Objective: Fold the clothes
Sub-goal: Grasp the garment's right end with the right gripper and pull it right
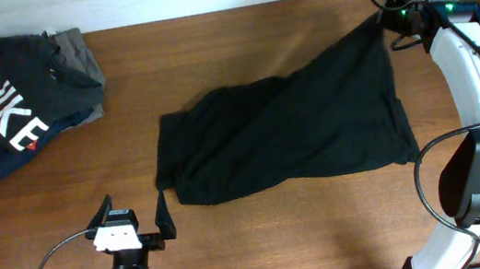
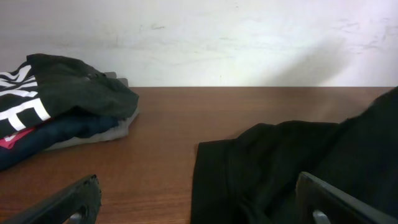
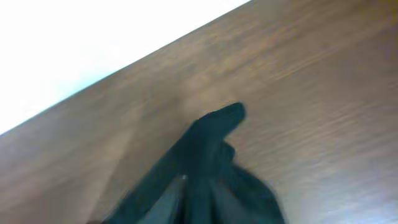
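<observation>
T-shirt (image 1: pixel 286 133) corner in raised right gripper (image 1: pixel 388 22); left gripper (image 1: pixel 133 206) raised too, spread wide

Right wrist view is blurred throughout; at its lower middle the black T-shirt (image 3: pixel 208 155) smears into the right gripper's fingers (image 3: pixel 165 204), grip unreadable; the left wrist view's left edge crops the NIKE garment (image 2: pixel 43 102).

Soft, even light over the table (image 1: pixel 282 240) — faint shadow near its far edge; right wrist view blurred, wall (image 3: pixel 93 37) blown out white.
</observation>
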`<state>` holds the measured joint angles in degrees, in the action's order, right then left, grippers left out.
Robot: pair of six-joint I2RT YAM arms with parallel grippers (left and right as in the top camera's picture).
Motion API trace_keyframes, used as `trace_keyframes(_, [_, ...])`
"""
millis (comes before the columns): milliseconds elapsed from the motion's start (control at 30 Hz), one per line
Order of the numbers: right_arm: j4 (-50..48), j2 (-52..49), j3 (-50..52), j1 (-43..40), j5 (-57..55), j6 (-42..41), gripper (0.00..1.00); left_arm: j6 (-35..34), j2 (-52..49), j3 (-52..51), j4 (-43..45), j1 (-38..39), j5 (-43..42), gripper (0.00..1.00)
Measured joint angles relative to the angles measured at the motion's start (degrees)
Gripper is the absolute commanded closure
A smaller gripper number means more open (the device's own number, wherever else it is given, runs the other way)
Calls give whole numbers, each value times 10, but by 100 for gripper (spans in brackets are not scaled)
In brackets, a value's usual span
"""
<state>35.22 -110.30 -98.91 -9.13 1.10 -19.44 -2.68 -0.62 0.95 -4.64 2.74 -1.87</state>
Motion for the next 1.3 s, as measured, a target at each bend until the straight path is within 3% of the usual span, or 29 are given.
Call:
trace_keyframes(33, [1,0,0,0,-13,2,1,0,0,0,0,0,0,1])
trace_keyframes(333, [165,10,-7,-1,-50,28,1,0,0,0,0,0,0,1])
trace_keyframes(567, [394,98,-17,-1,-61,-45,1,0,0,0,0,0,0,1])
trace_keyframes(700, [457,101,-9,-1,-63,-87,1,0,0,0,0,0,0,1])
trace_keyframes(1067, [415,100,126,-1,-59,-88,1,0,0,0,0,0,0,1])
trace_keyframes(1300, [283,99,254,-20,-33,-82,1,0,0,0,0,0,0,1])
